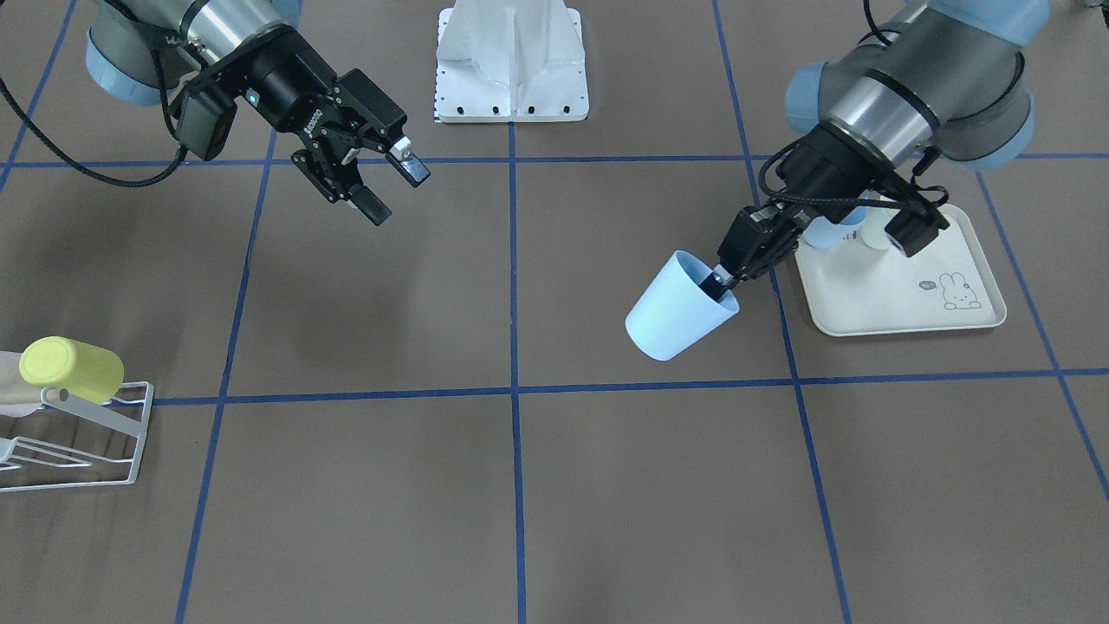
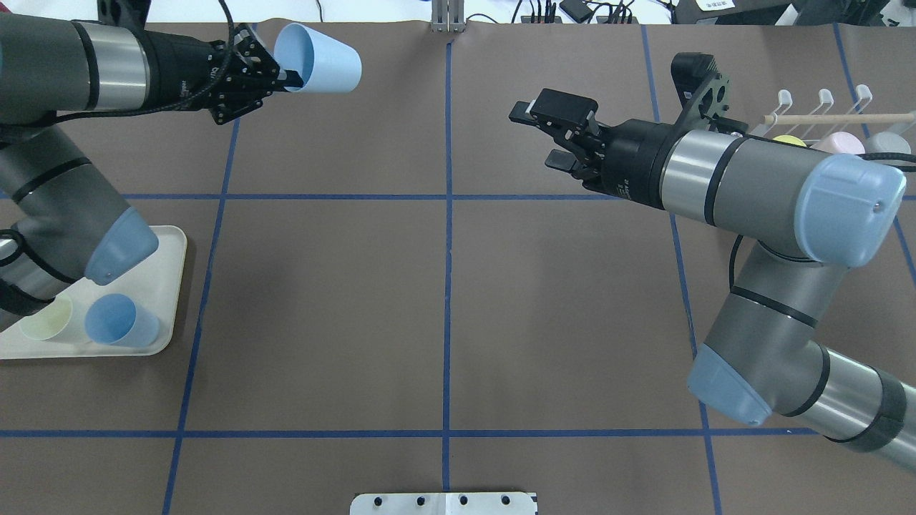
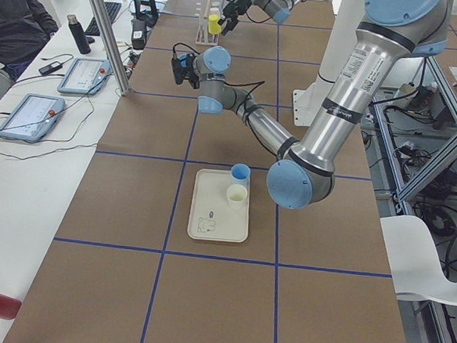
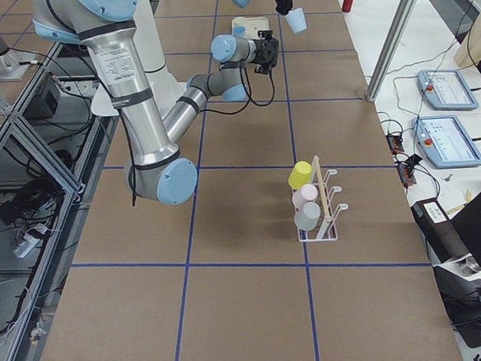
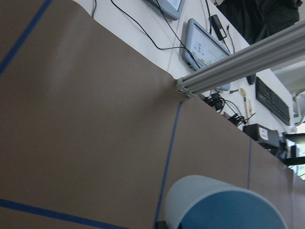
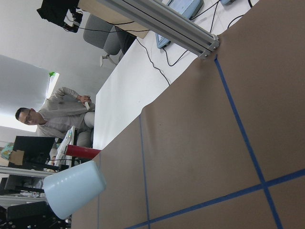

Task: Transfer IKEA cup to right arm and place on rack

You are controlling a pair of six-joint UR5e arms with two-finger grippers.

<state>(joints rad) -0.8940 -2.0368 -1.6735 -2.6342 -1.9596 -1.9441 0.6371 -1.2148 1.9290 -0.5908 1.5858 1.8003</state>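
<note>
At the lower left of the overhead view a cream tray [image 2: 170,286] sits on the brown table [image 2: 444,307]. A pale cream cup [image 2: 45,319] and a blue cup [image 2: 120,322] stand upright in it, side by side. The left arm [image 2: 64,200] has its elbow hanging over the tray's far side.

In the upper left, the left gripper [image 2: 288,76] has its jaws clamped on the rim of the light-blue IKEA cup [image 2: 325,54]. The cup is off the table and tipped on its side, base pointing towards frame right.

A stretch of table crossed by a blue tape line [image 2: 449,143] lies between it and the right gripper [image 2: 540,136], whose jaws are spread apart around nothing.

At the upper right, the right arm [image 2: 751,179] partly covers the white rack [image 2: 823,100]. A yellow cup [image 2: 787,141], a pink cup [image 2: 837,143] and a grey cup [image 2: 887,143] sit in the rack under its wooden dowel [image 2: 837,116].
</note>
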